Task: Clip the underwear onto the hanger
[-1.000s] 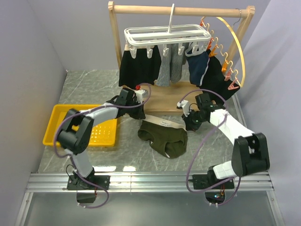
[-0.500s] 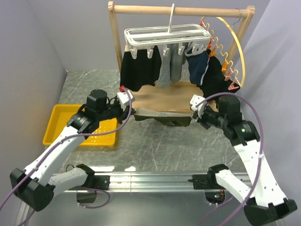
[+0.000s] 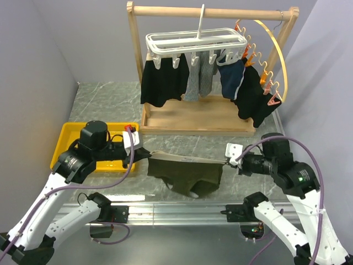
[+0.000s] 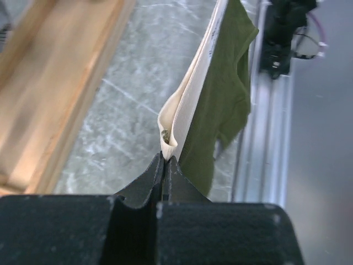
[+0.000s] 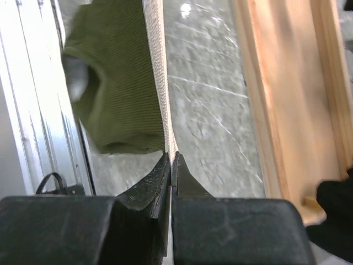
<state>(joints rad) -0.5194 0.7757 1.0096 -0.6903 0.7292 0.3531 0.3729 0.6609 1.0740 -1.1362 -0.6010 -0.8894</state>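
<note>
The underwear (image 3: 190, 174), olive-green briefs with a beige waistband, hangs stretched in the air between my two grippers, above the table near its front edge. My left gripper (image 3: 144, 155) is shut on the left end of the waistband (image 4: 187, 105). My right gripper (image 3: 226, 162) is shut on the right end of the waistband (image 5: 160, 83). The green body (image 5: 116, 94) hangs below the band. The white grid hanger (image 3: 196, 43) hangs by its hook from the wooden rail at the back, with garments clipped under it.
A wooden rack frame (image 3: 212, 12) with a wooden base (image 3: 193, 116) stands at the back. A curved wooden hoop with orange clips (image 3: 270, 66) hangs on its right. Black (image 3: 162, 83), striped and navy garments hang from the hanger. A yellow tray (image 3: 69, 141) lies at the left.
Both grippers have pulled back toward the table's front with the underwear stretched between them, away from the rack base. One second ago the underwear was already held between them, lower down.
</note>
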